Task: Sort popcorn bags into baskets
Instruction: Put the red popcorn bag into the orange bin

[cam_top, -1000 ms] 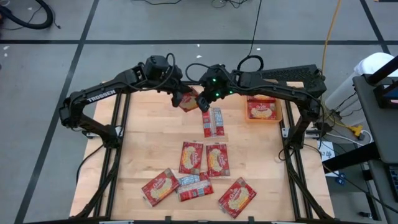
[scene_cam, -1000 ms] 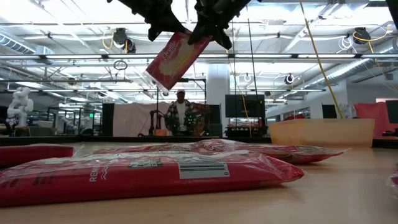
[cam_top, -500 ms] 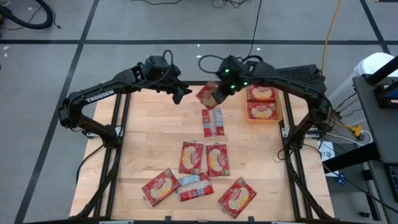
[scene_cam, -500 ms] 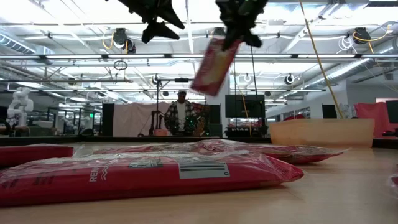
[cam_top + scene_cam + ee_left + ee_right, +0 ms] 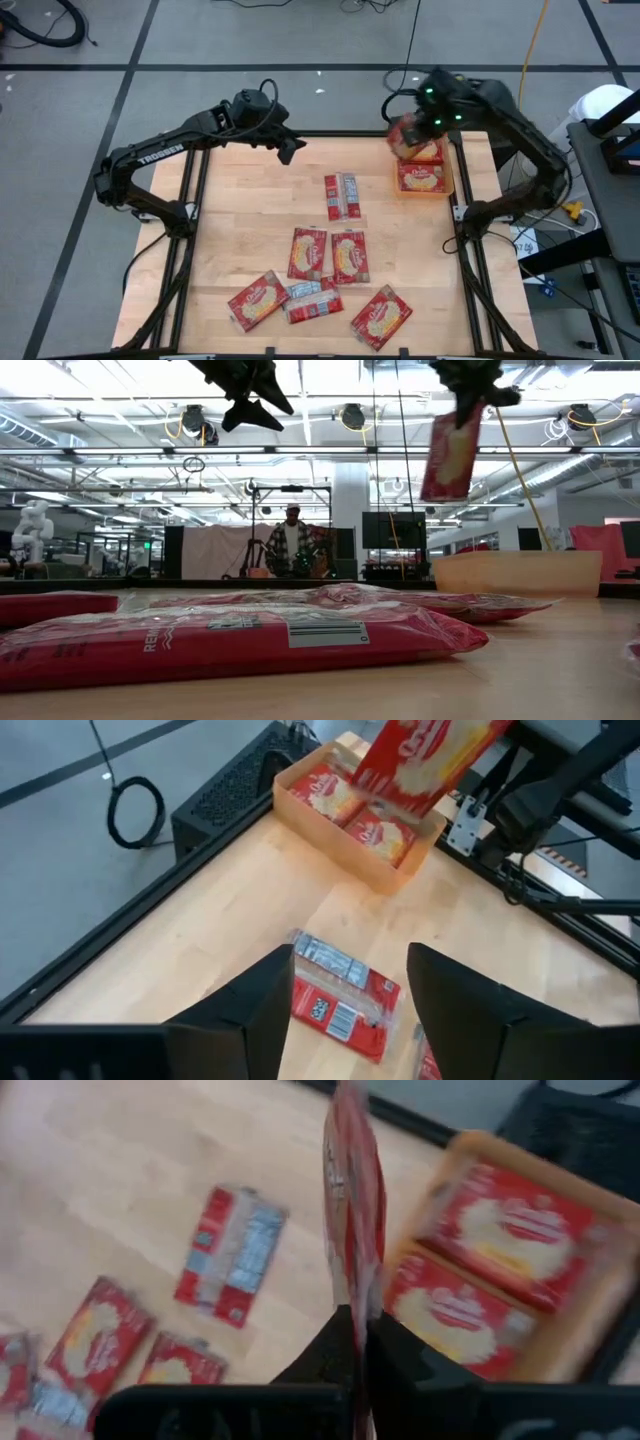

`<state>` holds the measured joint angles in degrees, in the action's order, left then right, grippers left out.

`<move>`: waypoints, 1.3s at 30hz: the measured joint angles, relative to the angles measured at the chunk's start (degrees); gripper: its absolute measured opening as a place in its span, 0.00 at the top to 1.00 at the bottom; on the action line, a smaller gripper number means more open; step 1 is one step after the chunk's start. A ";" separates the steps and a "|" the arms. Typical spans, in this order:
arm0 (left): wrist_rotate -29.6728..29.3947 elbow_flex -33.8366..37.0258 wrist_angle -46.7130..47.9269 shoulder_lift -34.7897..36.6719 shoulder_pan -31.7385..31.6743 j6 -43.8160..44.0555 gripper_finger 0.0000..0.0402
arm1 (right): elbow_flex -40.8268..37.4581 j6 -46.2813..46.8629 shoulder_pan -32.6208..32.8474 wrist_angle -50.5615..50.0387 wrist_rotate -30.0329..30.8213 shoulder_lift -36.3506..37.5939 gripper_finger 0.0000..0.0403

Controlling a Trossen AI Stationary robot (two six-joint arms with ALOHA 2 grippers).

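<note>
a wooden table (image 5: 240,220) seen from above, with an orange basket (image 5: 447,178) at its far right corner as the landmark. two popcorn bags lie face up in the basket (image 5: 345,798), side by side. the right gripper (image 5: 412,128) hangs in the air just over the basket's far end, its fingers pressed together and pinching a third red popcorn bag (image 5: 452,452) by its top edge, so the bag hangs nearly upright. six more popcorn bags lie flat on the table outside the basket. one lies just left of the basket, grey reverse side up (image 5: 343,196). two lie side by side nearer the table's middle (image 5: 328,255), further from the basket. three more sit in a loose row along the near edge (image 5: 318,305), well apart from the basket. that makes nine bags in all. the left gripper (image 5: 291,149) hovers above the table's far edge, well left of the basket, its fingers (image 5: 245,1010) spread apart and holding nothing. a person (image 5: 292,547) stands in the room beyond.
</note>
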<state>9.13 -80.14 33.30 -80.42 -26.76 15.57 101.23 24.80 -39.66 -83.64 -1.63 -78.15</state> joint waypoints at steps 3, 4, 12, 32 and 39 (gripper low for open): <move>-1.66 0.00 -0.02 0.00 0.02 0.31 0.55 | -1.99 0.23 -3.09 -0.04 0.23 3.19 1.00; -1.87 0.00 -0.02 -0.02 0.00 0.64 0.55 | -3.01 0.49 -3.96 -0.08 0.22 4.19 1.00; -2.30 0.02 -0.37 -0.02 -0.06 2.22 0.58 | -14.38 6.59 -7.72 2.96 -0.12 11.41 1.00; -2.28 0.07 -0.45 -0.06 -0.06 3.23 0.59 | -40.70 16.39 -7.65 21.59 -1.48 18.18 1.00; -2.28 0.07 -0.48 -0.07 -0.07 3.02 0.59 | -46.07 20.99 -7.54 26.35 -1.43 18.76 1.00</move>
<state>6.85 -80.07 32.82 -80.49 -26.83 18.59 55.16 45.79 -47.19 -57.30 -3.06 -59.40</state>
